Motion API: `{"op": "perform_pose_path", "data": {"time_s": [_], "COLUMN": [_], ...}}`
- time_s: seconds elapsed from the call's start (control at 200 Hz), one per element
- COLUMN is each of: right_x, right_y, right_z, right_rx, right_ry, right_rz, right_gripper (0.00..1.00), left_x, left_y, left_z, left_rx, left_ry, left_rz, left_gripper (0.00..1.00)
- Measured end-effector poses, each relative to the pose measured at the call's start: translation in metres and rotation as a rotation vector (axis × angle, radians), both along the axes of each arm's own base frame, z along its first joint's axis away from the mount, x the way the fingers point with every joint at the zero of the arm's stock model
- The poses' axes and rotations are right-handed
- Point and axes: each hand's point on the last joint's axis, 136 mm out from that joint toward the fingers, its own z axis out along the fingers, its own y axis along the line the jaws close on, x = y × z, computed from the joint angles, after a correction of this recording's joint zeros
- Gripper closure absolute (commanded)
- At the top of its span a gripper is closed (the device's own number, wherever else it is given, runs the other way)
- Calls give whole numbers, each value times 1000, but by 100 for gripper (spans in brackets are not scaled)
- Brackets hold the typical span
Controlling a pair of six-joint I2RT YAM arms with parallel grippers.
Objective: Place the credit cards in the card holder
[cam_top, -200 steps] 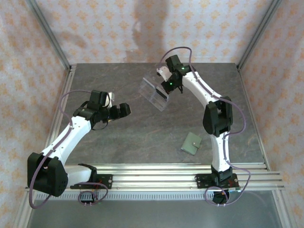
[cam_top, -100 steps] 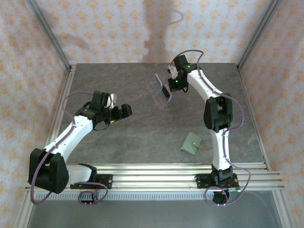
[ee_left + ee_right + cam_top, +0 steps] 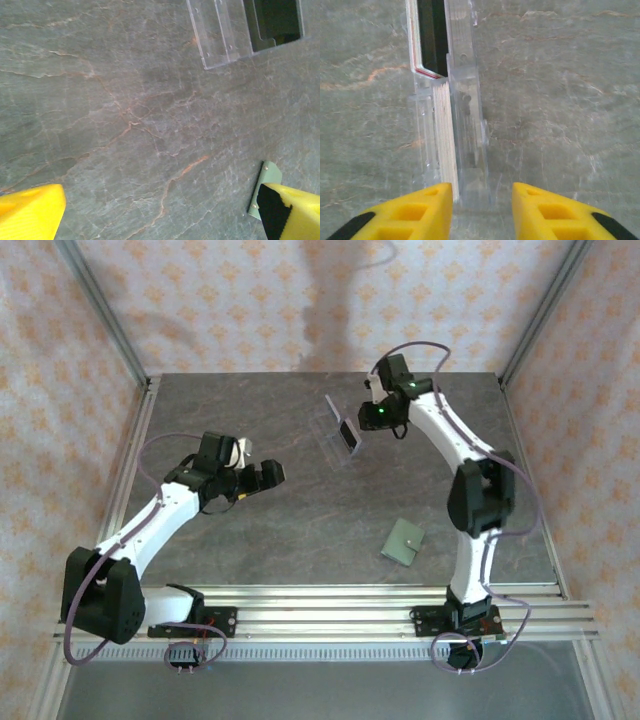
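Note:
The credit cards (image 3: 432, 35) stand as a stack in a clear plastic stand (image 3: 467, 115) at the back middle of the table; their dark face (image 3: 348, 434) looks toward the front. My right gripper (image 3: 482, 210) is at the stand's right end, open, its jaws parted and clear of it. The card holder (image 3: 404, 541), a sage-green wallet, lies closed at the front right; its corner (image 3: 270, 174) peeks past my left gripper's right finger. My left gripper (image 3: 264, 477) hovers open over bare table at the left, nothing between its fingers.
The grey stone table (image 3: 300, 530) is walled by patterned panels and metal posts. An aluminium rail (image 3: 330, 600) runs along the near edge. The right arm (image 3: 470, 490) arches over the table's right half above the wallet.
The right gripper carried the clear stand a little to the right, set it down, then opened its jaws off it. The left arm drifted slightly right.

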Motion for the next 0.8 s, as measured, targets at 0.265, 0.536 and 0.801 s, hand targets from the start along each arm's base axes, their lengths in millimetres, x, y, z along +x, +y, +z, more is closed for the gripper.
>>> {"op": "perform_pose_path", "data": {"time_s": [0.265, 0.536, 0.801], "right_x": [-109, -227, -262], "right_y": [-55, -112, -113], "right_z": [-7, -89, -131], "right_rx": [68, 44, 99], "right_ry": [21, 199, 311], "right_rz": [-252, -575, -666], "right_gripper": [57, 48, 46], "left_x": [-9, -17, -17], "left_y": [-38, -79, -102], "left_z": [7, -17, -19], "left_rx": [-28, -18, -48], "left_ry": [-43, -24, -57], "left_rz": [-126, -247, -260], "left_gripper": [1, 1, 1]}}
